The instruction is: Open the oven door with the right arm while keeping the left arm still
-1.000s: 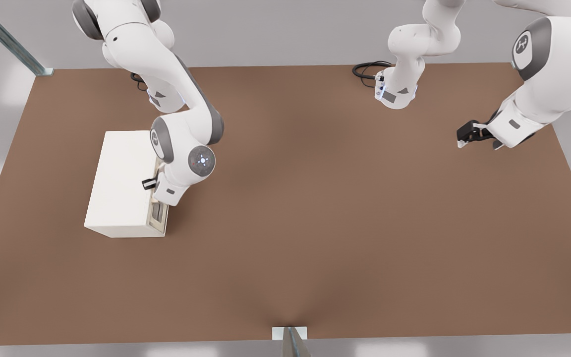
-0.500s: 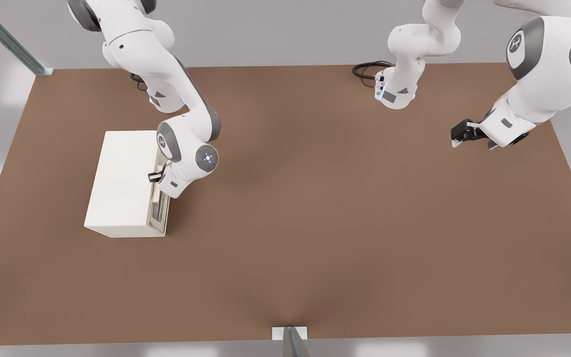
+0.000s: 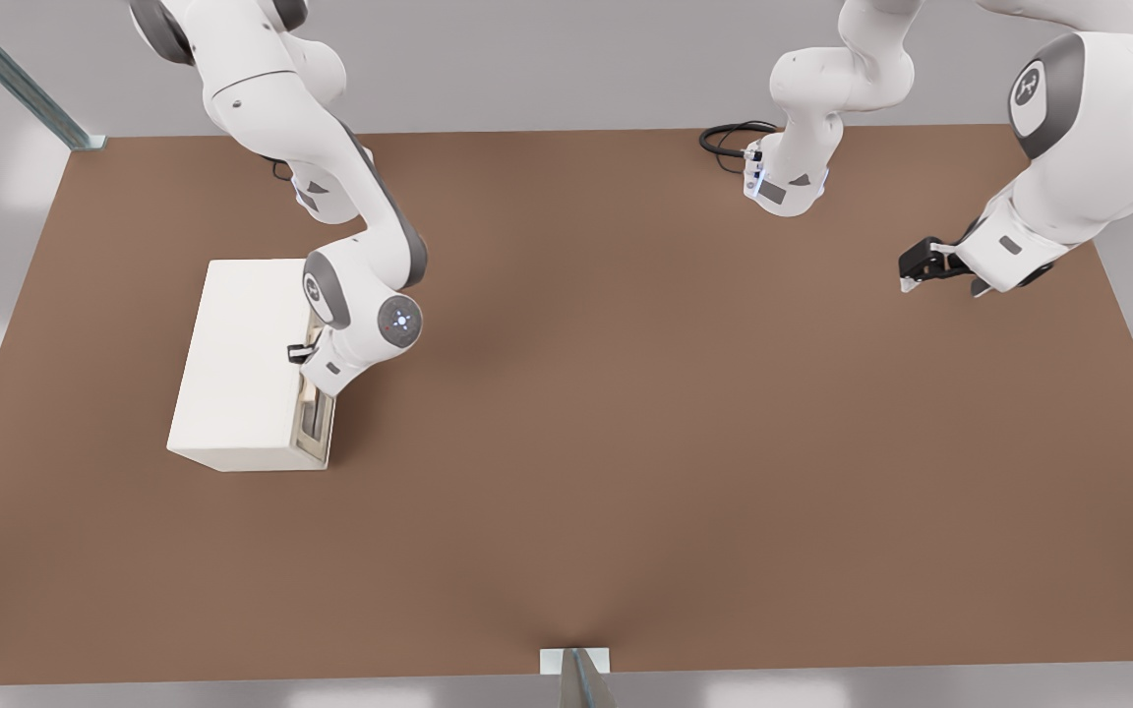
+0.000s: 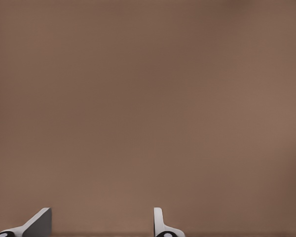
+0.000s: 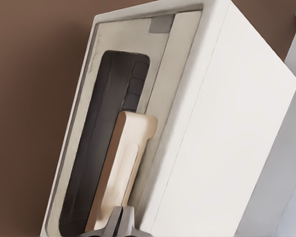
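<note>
Brown tabletop (image 3: 626, 442); only wrist view shows pincer (image 5: 119, 224) meeting the oven door (image 5: 108, 148) handle.

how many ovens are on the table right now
1. The cream oven sits on the table's front-view left side; the gripper is at its door handle.

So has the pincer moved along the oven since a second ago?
Yes. The pincer slid slightly along the oven top's door edge toward the table's far side.
</note>
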You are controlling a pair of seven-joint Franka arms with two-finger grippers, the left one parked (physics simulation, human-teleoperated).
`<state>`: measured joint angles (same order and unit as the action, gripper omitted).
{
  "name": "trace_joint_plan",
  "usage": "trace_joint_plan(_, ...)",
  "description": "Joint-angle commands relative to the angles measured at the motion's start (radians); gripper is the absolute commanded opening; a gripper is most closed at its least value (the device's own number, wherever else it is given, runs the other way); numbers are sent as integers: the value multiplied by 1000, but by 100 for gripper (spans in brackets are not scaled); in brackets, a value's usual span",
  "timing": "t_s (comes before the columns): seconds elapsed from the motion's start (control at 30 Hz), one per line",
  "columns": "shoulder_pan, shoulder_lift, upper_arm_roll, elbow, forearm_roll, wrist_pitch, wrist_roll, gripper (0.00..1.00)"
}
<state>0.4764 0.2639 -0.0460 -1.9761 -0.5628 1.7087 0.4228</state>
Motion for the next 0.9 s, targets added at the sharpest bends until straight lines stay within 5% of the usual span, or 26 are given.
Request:
trace_joint_plan(0.0,-2,0,0,-1,-9,12,96,21)
trace_joint_plan(0.43,56,-2,12,25,34,14,102,21)
trace_joint_plan(0.57,56,63,11,238,161,-112,-85,21)
trace_joint_plan(0.6,-61,90,9,347,262,-155,-352,100)
trace_joint_plan(0.7,-335,63,9,408,532,-161,-615,100)
trace_joint_plan(0.87,-372,-201,-6,390,524,-280,-584,100)
